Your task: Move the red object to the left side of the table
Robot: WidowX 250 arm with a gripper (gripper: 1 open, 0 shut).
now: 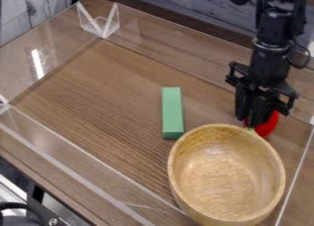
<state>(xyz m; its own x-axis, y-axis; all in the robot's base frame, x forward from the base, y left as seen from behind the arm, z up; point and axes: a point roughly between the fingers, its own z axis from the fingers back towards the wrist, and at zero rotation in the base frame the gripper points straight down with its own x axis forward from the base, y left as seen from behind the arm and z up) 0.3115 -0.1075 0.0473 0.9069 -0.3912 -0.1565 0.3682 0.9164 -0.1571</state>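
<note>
The gripper (255, 105) is low over the right part of the table (101, 90), at the red object (266, 126). Its fingers look a little apart, 1 on the picture's left and the other toward the right; whether they touch the red object cannot be told, since the black gripper covers part of it.

The red object sits on the wood near the right edge, just above the rim of the wooden bowl (227, 174) in the view. Its green tip (249, 122) points toward the lower left, close to that rim — little room shows between the 2. On its right, only a narrow strip of wood runs to the table's edge.

The bowl fills the lower right of the view, its right side close to the edge there. The green block (172, 113) lies lengthwise up and down the view, left of the gripper and well apart from it, its lower end near the bowl's upper left rim.

Left of the block the wood is wide open — room right across to the left edge, with 1 clear plastic piece (99, 21) standing near the upper left corner.
</note>
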